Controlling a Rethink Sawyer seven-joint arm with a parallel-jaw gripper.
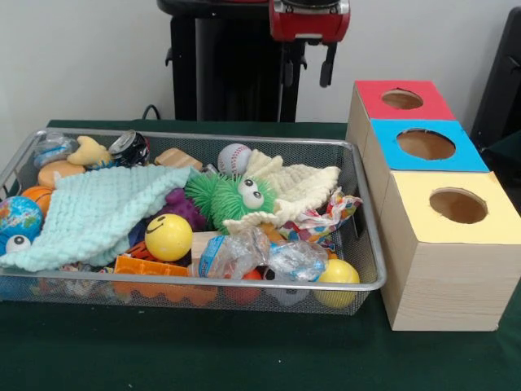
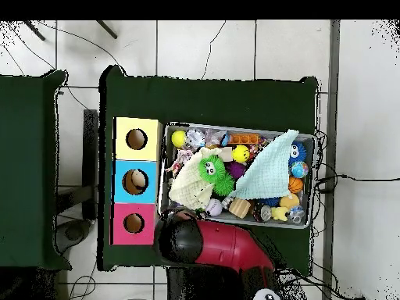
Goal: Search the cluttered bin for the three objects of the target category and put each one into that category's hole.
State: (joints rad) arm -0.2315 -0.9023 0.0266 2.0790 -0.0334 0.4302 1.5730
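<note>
The cluttered bin [image 1: 368, 244] of silver wire mesh fills the left and middle of the table; it also shows in the overhead view [image 2: 234, 127]. It holds a yellow smiley ball [image 1: 168, 237], a plain yellow ball [image 1: 338, 273], a baseball [image 1: 234, 158], a green fuzzy toy with eyes [image 1: 228, 198] and two knitted cloths. The hole [image 1: 458, 205] is in the yellow top of the nearest wooden box [image 2: 137, 139], right of the bin. My gripper [image 1: 308, 69] hangs open and empty high behind the bin's far edge. In the overhead view the arm [image 2: 211, 244] hides it.
A blue-topped box [image 1: 426, 145] and a red-topped box [image 1: 403, 99] stand in a row behind the yellow one. A mint cloth [image 1: 98, 213] and a cream cloth [image 1: 297, 189] cover other toys. Plastic-wrapped items [image 1: 244, 254] lie at the bin's front.
</note>
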